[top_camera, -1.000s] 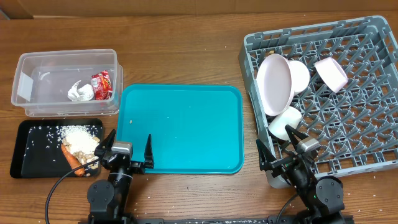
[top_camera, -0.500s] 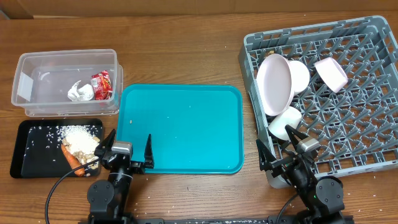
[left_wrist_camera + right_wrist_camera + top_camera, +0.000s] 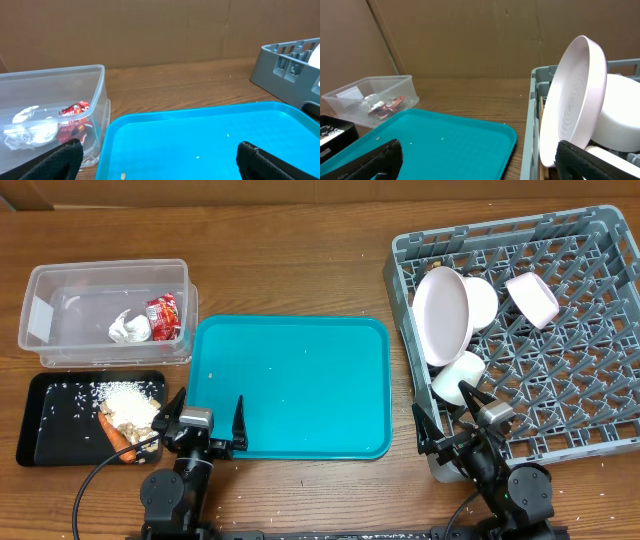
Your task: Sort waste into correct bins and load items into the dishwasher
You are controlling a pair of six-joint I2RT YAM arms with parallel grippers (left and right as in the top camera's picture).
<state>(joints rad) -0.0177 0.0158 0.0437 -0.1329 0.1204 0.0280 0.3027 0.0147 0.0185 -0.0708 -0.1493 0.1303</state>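
The clear tub [image 3: 105, 280] at the back left holds a red wrapper [image 3: 164, 317] and a white tissue [image 3: 128, 329]; both also show in the left wrist view [image 3: 75, 108]. The black tray [image 3: 40, 430] in front of it holds a carrot [image 3: 117, 435] and rice scraps [image 3: 130, 402]. The grey dish rack [image 3: 560, 380] at the right holds an upright large plate [image 3: 443, 315], a bowl [image 3: 482, 302], a pinkish small bowl [image 3: 532, 297] and a cup [image 3: 457, 377]. Thin wooden sticks [image 3: 543, 173] stand beside the plate. My left gripper [image 3: 205, 418] and right gripper [image 3: 447, 418] are open and empty at the front.
A teal serving tray [image 3: 290, 385] lies in the middle with a few rice grains on it. Loose rice grains lie on the wood near the front edge. A cardboard wall stands behind the table.
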